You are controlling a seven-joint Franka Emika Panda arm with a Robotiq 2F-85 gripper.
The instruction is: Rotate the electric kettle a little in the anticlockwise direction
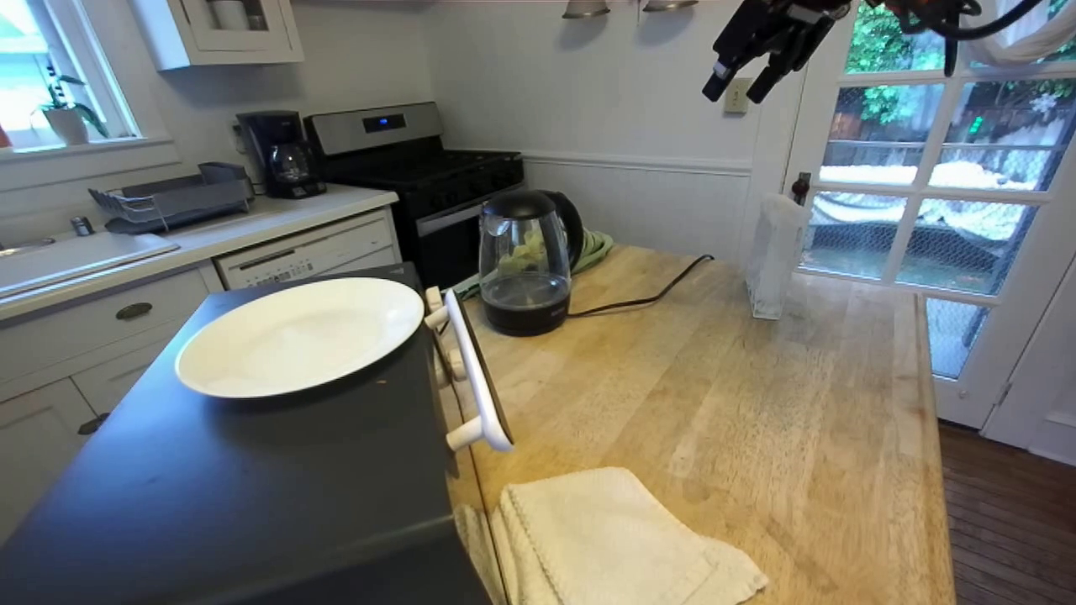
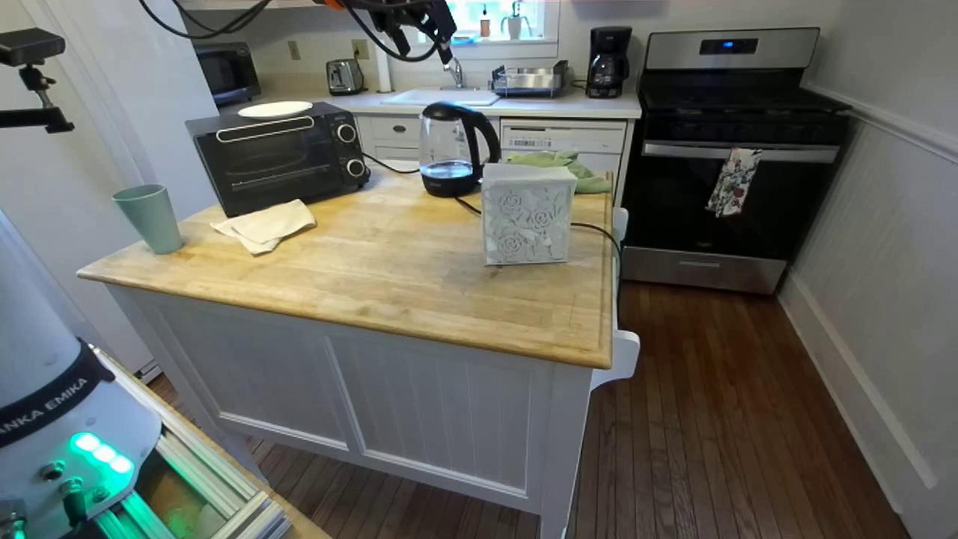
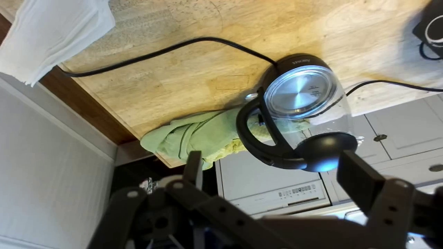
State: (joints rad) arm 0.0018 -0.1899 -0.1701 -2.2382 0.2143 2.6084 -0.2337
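Electric kettle (image 1: 525, 267), one. Clear rounded glass, wider toward the bottom; black domed lid (image 1: 519, 205); black curved handle (image 1: 572, 222); black base (image 1: 525, 318) bearing pale lettering; a bright round metal disc (image 3: 299, 91) showing through at the floor. Stands upright on the wooden desk (image 1: 714, 403), near the edge facing the counter (image 1: 336, 206), handle turned toward a crumpled green cloth (image 2: 554, 159); whether cloth and kettle touch I cannot tell from where I stand.

Dark cord (image 1: 647, 300), one. Leaves the base, curves over the wood, passes behind a white rose-patterned holder (image 2: 528, 217), runs off the desk's end.

Claw (image 1: 736, 89), one. Raised higher than the kettle and apart from it; fingers spread wide, hold of nothing.

Black toaster oven (image 2: 277, 168), one, near the kettle; white plate (image 1: 303, 340) on top.

Folded cream cloth (image 1: 626, 538), before the oven.

Pale green cup (image 2: 151, 218), at the desk's corner.

Black coffee maker (image 2: 608, 64), on the counter.
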